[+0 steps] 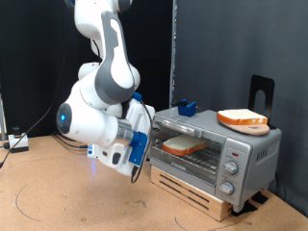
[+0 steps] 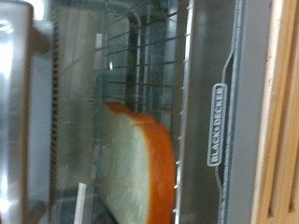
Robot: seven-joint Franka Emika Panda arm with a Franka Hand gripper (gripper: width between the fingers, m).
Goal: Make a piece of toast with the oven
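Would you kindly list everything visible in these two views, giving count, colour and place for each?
oven: one, silver, on a wooden base at the exterior view's right; two round knobs on its side panel.
piece of toast: one, pale face with orange-brown crust, lying on the wire rack inside the oven; the wrist view shows it close up.
second slice: one, same colours, on top of the oven.
wooden base: one, light wood, under the oven.
blue object: one, on the oven's top, towards its rear.
black stand: one, behind the oven.
table: one, brown.
gripper: one, white and blue, at the oven's front; fingers not clearly seen.
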